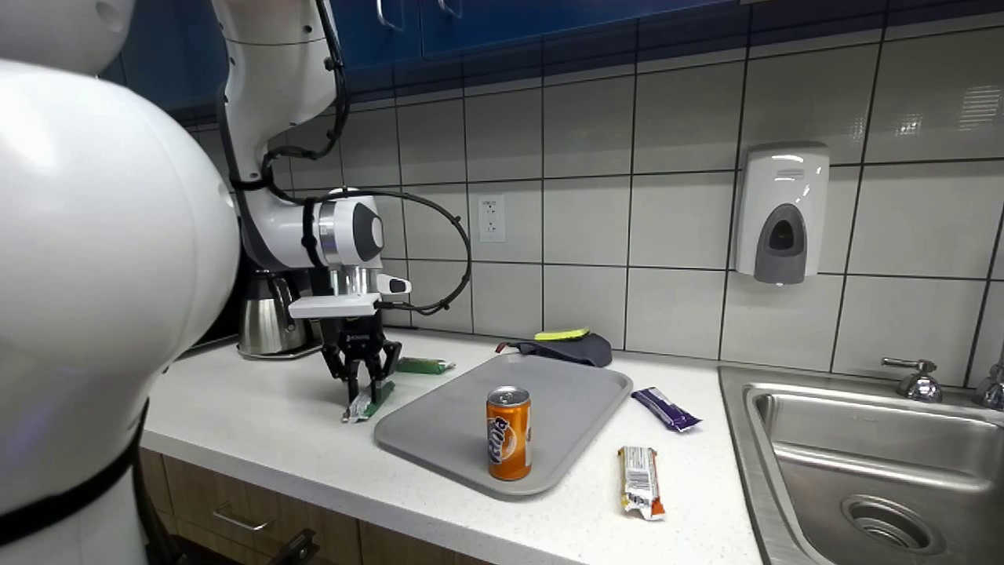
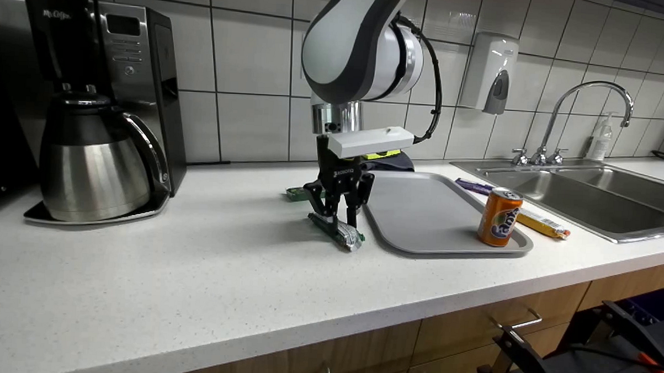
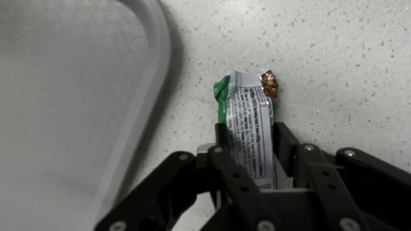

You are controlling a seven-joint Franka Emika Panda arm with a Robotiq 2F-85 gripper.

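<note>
In the wrist view, the fingers (image 3: 284,141) grip the wrapped bar (image 3: 249,128) by its sides at lower center. A gray tray (image 3: 70,112) on the tabletop (image 3: 346,80) occupies the left.

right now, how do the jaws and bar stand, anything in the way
Jaws straddling green-and-silver bar, firm grip unconfirmed. Bar looks down on counter. Grey tray close alongside, apart from bar.

arm (image 1: 274,71): white, grey-edged | cable (image 2: 438,96): black, looping | pincer (image 3: 250,131): black, silver screws (image 3: 309,148)
</note>
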